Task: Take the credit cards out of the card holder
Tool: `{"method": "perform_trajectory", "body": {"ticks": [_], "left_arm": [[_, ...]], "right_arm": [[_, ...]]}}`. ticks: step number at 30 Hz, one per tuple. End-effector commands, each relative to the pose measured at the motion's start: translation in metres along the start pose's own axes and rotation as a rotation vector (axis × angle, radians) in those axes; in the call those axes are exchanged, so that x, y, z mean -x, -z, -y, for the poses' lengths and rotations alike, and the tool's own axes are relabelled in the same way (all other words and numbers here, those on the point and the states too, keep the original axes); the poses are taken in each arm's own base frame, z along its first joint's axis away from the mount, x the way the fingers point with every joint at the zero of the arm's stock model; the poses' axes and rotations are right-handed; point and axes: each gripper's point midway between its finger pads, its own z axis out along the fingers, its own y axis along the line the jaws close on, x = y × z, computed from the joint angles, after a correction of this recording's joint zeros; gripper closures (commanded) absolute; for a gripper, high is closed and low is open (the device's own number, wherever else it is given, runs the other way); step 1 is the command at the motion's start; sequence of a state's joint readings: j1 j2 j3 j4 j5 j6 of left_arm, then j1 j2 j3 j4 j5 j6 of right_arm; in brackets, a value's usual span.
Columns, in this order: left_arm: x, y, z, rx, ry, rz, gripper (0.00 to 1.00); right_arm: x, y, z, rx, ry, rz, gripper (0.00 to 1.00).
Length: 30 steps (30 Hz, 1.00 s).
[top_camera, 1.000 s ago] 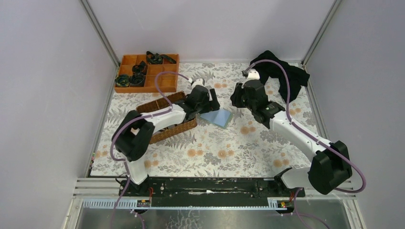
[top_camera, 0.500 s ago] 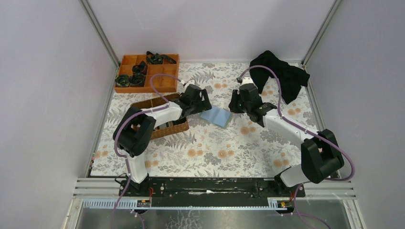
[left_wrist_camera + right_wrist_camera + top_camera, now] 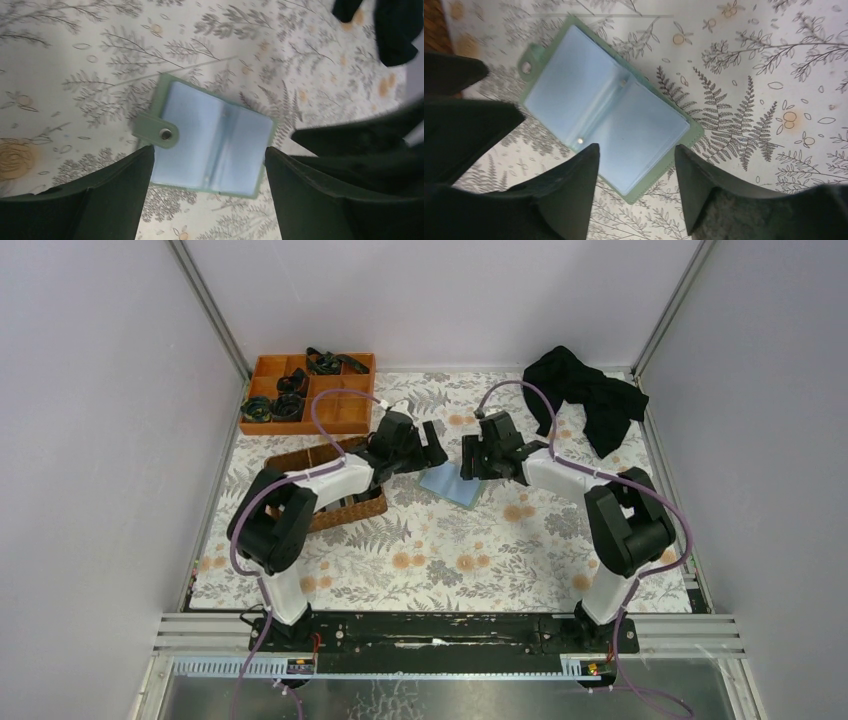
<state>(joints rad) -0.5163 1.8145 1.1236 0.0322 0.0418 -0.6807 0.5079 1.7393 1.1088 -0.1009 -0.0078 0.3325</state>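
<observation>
While both arms are reaching toward the middle of the floral tablecloth (image 3: 450, 560), the top view is showing the card holder (image 3: 452, 486) lying opened out flat between the left gripper (image 3: 432, 448) and the right gripper (image 3: 468, 462). At this size the finger spacing of either one is hard to judge, and the right gripper is covering the holder's far corner. A brown wicker basket (image 3: 362, 510) is sitting partly hidden under the left arm, an orange divided tray (image 3: 345, 428) is standing at the far left corner, and a black cloth (image 3: 590, 395) is lying crumpled at the far right. In the left wrist view the left gripper (image 3: 207, 150) is hovering with its fingers (image 3: 120, 190) spread wide and nothing between them, above the near edge of the card holder (image 3: 210, 130). Its snap tab (image 3: 157, 132) is sticking up from one edge. The picture is blurred, so whether credit cards are sitting in the pockets cannot be told. A dark shape is cutting in at the right edge, and the black cloth (image 3: 397, 30) is cropped at the upper right. In the right wrist view the right gripper (image 3: 636, 149) is likewise standing well apart and empty over the card holder (image 3: 604, 105), whose near corner is showing between the fingers (image 3: 569, 195). The pockets are reading as plain blue. Another dark shape is blocking the left side.
</observation>
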Motion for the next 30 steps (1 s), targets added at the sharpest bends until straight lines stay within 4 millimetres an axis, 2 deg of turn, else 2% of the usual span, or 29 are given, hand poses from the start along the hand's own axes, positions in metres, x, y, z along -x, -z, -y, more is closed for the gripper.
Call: {"method": "perform_trajectory", "body": {"ticks": [1, 4, 7, 8, 12, 13, 15, 19, 23, 26, 30], "left_arm": [[0.015, 0.017, 0.034, -0.175, -0.052, 0.071, 0.12], [0.025, 0.026, 0.028, -0.139, -0.057, 0.131, 0.12], [0.038, 0.046, 0.033, -0.167, -0.067, 0.214, 0.12], [0.040, 0.051, 0.035, -0.179, -0.075, 0.234, 0.12], [0.046, 0.063, 0.031, -0.171, -0.083, 0.286, 0.12], [0.046, 0.064, 0.029, -0.162, -0.085, 0.288, 0.12], [0.044, 0.065, 0.025, -0.142, -0.083, 0.285, 0.11], [0.042, 0.067, 0.019, -0.123, -0.079, 0.285, 0.10], [0.040, 0.070, 0.019, -0.122, -0.086, 0.280, 0.10], [0.039, 0.069, 0.017, -0.118, -0.091, 0.280, 0.09], [0.036, 0.065, 0.016, -0.123, -0.091, 0.270, 0.09]], "right_arm": [[-0.006, -0.004, -0.003, 0.005, 0.069, -0.061, 0.32], [-0.011, -0.008, -0.001, -0.034, 0.105, -0.077, 0.32], [-0.006, -0.011, -0.008, -0.031, 0.118, -0.049, 0.40], [-0.004, -0.012, -0.011, -0.027, 0.123, -0.046, 0.46], [0.010, -0.017, -0.033, 0.019, 0.143, -0.039, 0.82], [0.011, -0.019, -0.041, 0.054, 0.144, -0.043, 0.88], [0.006, -0.030, -0.051, 0.087, 0.134, -0.076, 0.93], [-0.007, -0.051, -0.058, 0.105, 0.109, -0.130, 0.95], [-0.025, -0.062, -0.049, 0.072, 0.091, -0.192, 0.96], [-0.036, -0.055, -0.040, 0.041, 0.090, -0.224, 0.96], [-0.057, -0.032, -0.022, -0.014, 0.092, -0.253, 0.96]]}}
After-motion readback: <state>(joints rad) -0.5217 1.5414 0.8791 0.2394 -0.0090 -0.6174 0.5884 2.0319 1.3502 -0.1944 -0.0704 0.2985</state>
